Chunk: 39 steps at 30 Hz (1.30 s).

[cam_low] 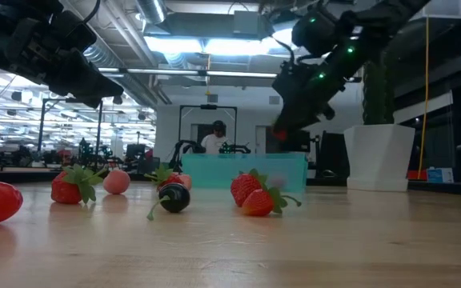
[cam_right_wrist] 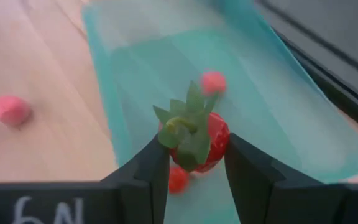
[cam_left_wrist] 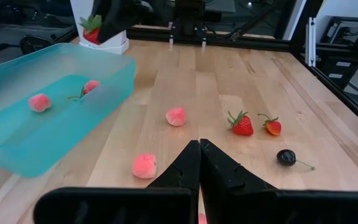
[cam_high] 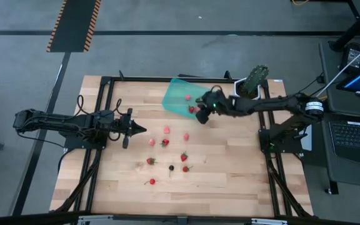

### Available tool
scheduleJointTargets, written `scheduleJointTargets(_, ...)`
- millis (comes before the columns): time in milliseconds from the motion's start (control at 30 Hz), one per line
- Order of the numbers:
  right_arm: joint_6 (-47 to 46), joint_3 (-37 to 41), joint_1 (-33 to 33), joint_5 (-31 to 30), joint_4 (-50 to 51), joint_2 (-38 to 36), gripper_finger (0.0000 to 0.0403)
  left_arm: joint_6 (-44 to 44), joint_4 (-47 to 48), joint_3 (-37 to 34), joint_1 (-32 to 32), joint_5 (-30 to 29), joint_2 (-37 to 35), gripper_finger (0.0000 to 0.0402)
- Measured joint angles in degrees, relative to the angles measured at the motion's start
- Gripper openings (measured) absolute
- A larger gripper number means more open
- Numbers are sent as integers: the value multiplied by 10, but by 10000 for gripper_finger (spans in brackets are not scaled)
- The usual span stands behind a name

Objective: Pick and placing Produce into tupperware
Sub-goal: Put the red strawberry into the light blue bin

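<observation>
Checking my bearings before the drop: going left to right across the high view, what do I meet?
Shut left claw → pale pink berry → red strawberry in right claw → green cactus-like plant.

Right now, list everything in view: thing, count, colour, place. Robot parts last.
tupperware: one, translucent teal, far side of table.
berries inside tupperware: three seen, two pale pink and one red.
loose berries: about ten, red and pale pink, mid-table.
dark berry: one, blackish, among the loose ones.
plant: one, green, white pot, far right corner.
table: one, light wood.
person: one, in the room behind.
held strawberry: one, red, green top.
right gripper: shut on held strawberry, above tupperware.
left gripper: shut, left of the berries.
</observation>
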<state>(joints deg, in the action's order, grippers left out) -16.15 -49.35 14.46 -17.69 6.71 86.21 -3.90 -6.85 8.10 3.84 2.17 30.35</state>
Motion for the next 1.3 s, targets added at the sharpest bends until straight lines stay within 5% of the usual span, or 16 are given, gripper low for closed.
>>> scheduleJointTargets(500,32,-33,91,137,62,46,132,6,0,0,0,0,0,0)
scheduleJointTargets(1300,111,-241,117,154,221,227,132,4,2,0,0,0,0,0)
